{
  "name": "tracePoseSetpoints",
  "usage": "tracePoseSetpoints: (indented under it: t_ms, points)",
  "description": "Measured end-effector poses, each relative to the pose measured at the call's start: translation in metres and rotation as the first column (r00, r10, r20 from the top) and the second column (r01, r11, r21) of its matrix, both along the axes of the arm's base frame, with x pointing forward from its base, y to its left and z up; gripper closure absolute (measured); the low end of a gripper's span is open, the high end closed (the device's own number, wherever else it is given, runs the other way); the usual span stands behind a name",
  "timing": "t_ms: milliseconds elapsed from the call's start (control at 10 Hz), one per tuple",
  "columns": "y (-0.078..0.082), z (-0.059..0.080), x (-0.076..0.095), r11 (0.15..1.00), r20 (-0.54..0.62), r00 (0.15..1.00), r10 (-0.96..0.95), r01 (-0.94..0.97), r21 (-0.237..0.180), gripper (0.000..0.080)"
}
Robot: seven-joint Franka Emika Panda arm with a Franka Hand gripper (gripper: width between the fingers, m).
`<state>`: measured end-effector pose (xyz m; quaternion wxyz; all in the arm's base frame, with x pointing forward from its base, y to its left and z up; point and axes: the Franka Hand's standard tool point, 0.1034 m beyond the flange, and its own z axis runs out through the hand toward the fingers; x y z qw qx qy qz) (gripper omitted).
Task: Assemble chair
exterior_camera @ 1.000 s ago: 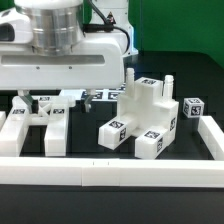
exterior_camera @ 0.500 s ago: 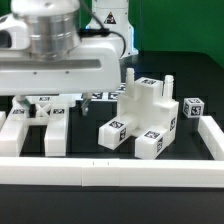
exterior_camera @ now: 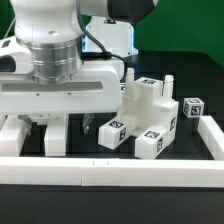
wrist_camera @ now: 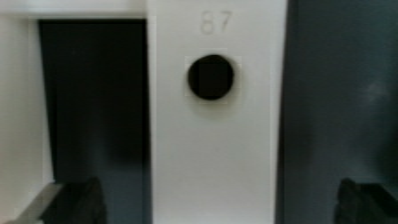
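1. Along the near edge runs one front rail; a second rail bounds the exterior view's right.
2. My claw is spread wide and straddles one holed white bar, which is clear of both fingers.
3. The chair stands apart, to the exterior view's right of my claw.
4. One tagged cube sits beyond it.

Place: robotics lab bench
Evidence: black tabletop fenced by white border rails; square marker tags on white chair parts; robot arm overhead
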<state>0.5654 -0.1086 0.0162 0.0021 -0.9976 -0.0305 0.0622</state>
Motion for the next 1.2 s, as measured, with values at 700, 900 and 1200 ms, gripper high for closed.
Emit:
tracePoseSetpoints:
  t_ms: [700, 900, 1200]
  points:
    - [0.007, -0.011, 0.007, 0.997, 0.037, 0.997, 0.072, -0.071, -0.021, 0.0151]
    - [0.005, -0.011, 0.006, 0.997, 0.037, 0.997, 0.069, -0.068, -0.021, 0.0151]
    - [-0.007, -0.012, 0.002, 0.998, 0.034, 0.998, 0.054, -0.053, -0.022, 0.0411]
